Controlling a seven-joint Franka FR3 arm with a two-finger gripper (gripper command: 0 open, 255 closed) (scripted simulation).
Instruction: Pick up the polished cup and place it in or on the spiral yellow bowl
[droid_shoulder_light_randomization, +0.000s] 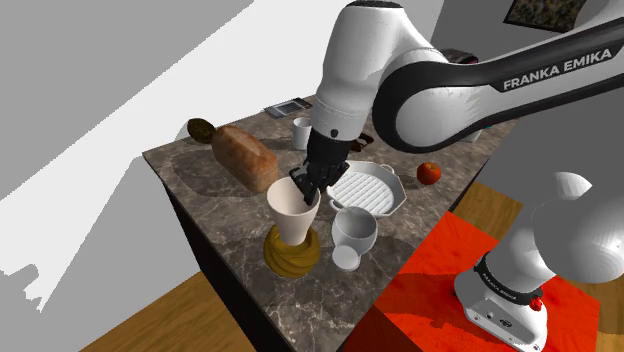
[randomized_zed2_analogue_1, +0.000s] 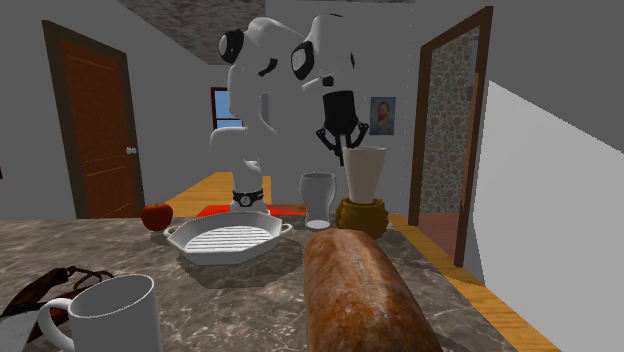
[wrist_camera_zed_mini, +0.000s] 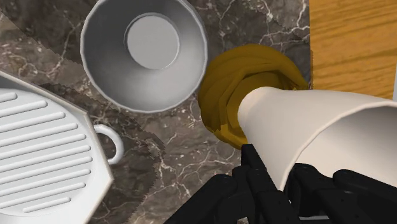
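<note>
A cream-white tapered cup stands upright with its narrow base at the mouth of the spiral yellow bowl, near the counter's front corner. My black gripper is shut on the cup's rim from above. From the second exterior view the cup rises out of the bowl under the gripper. Looking along the hand, the cup is clasped by the gripper, and its base covers part of the bowl. Whether the cup rests on the bowl I cannot tell.
A white goblet stands right beside the bowl, and a ridged white dish lies behind it. A bread loaf, a white mug and a red apple share the marble counter. Wooden floor lies below, and a red raised stand holds my base.
</note>
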